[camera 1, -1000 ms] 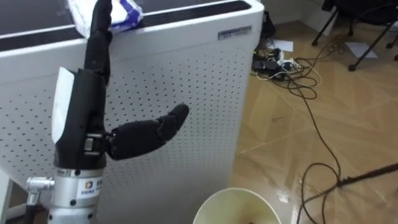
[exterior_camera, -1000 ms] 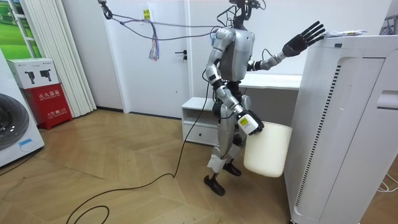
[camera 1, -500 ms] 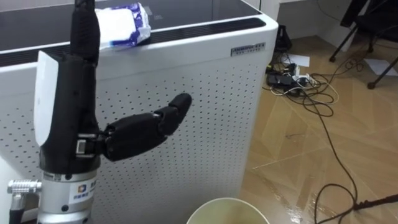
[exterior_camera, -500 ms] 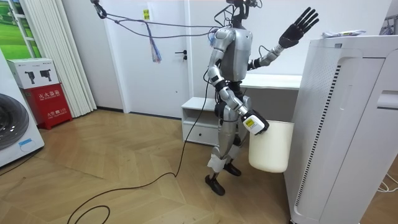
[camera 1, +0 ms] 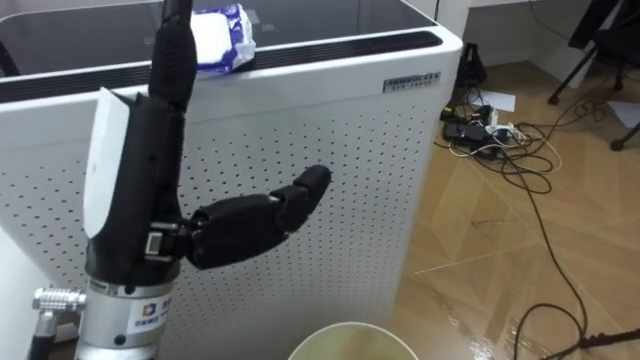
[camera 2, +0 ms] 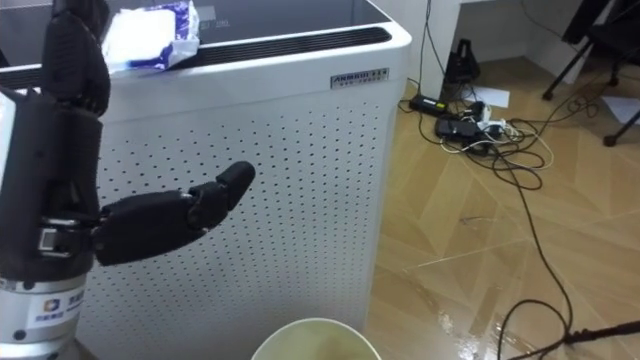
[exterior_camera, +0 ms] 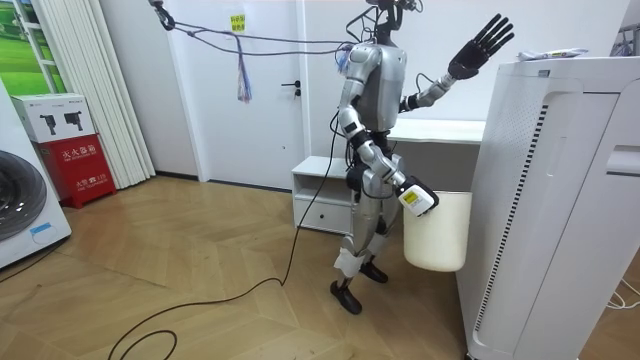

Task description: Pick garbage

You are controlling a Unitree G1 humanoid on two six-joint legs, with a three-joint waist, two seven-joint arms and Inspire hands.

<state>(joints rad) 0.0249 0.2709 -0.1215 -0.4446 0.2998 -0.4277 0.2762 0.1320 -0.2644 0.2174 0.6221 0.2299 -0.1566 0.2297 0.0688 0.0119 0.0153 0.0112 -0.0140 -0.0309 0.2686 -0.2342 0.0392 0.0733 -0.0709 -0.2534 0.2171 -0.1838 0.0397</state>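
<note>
**Left hand raised beside the wrapper**

The left hand point(camera 1: 135, 190) is up with fingers straight and spread. The wrapper point(camera 1: 222, 28) lies atop the white appliance point(camera 1: 330, 110), near and to the right of the fingertips. The right hand point(exterior_camera: 412, 198) hangs low at the bin point(exterior_camera: 437, 240), gripping it, so the left is nearer.

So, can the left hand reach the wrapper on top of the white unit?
Probably yes: the left hand, open, is raised near the wrapper on the white unit's top, with nothing between them.
</note>
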